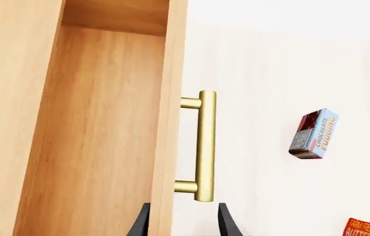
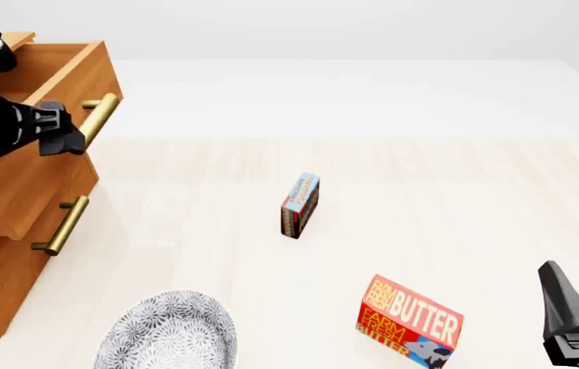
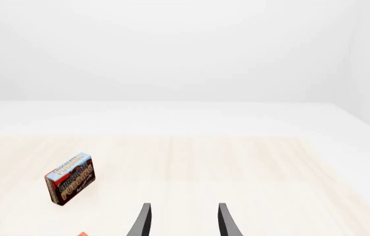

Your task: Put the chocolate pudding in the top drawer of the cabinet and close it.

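At worktop left, top drawer (image 2: 33, 84) pulled out, left gripper (image 1: 183, 223) fingers apart astride its handle (image 1: 204, 145), chocolate pudding (image 2: 300, 205) upright mid-worktop, right gripper (image 3: 183, 221) fingers apart.

The renders were bright and evenly lit, with soft, diffuse light seemingly from above and no visible lamp. Shadows were faint: the pale wooden table (image 2: 371, 177) carried only a weak grey smudge beside the small blue-and-brown pudding box (image 2: 301, 205). The brass bar handle (image 1: 205, 145) showed a mild sheen, no harsh glare. Everything was sharp, without blur or visible edge distortion; the white background looked washed out.
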`<state>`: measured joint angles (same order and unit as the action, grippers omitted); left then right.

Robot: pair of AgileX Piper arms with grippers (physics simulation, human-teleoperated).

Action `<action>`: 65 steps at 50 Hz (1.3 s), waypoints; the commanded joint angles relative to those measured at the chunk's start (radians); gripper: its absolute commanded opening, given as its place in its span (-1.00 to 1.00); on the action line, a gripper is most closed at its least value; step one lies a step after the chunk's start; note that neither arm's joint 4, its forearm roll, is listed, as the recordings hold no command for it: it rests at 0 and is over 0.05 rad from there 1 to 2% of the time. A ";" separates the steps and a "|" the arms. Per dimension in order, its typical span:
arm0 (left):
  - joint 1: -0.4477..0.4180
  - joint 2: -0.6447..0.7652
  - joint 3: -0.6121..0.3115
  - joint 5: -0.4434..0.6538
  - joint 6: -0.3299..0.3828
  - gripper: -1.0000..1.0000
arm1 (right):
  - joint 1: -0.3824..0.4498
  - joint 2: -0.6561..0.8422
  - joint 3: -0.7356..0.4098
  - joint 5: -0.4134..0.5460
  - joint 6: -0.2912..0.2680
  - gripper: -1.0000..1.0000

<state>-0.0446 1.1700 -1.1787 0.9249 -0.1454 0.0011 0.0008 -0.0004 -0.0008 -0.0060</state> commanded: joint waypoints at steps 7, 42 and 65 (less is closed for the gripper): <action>-0.037 0.000 0.005 -0.010 -0.012 1.00 | 0.000 0.000 0.000 0.000 0.000 1.00; -0.094 -0.016 0.017 -0.053 -0.026 1.00 | 0.000 0.000 0.000 0.000 0.000 1.00; -0.136 -0.013 -0.004 -0.060 -0.037 1.00 | 0.000 0.000 0.000 0.000 0.000 1.00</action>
<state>-0.1593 1.1514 -1.1584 0.8620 -0.1833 0.0011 0.0008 -0.0004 -0.0008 -0.0061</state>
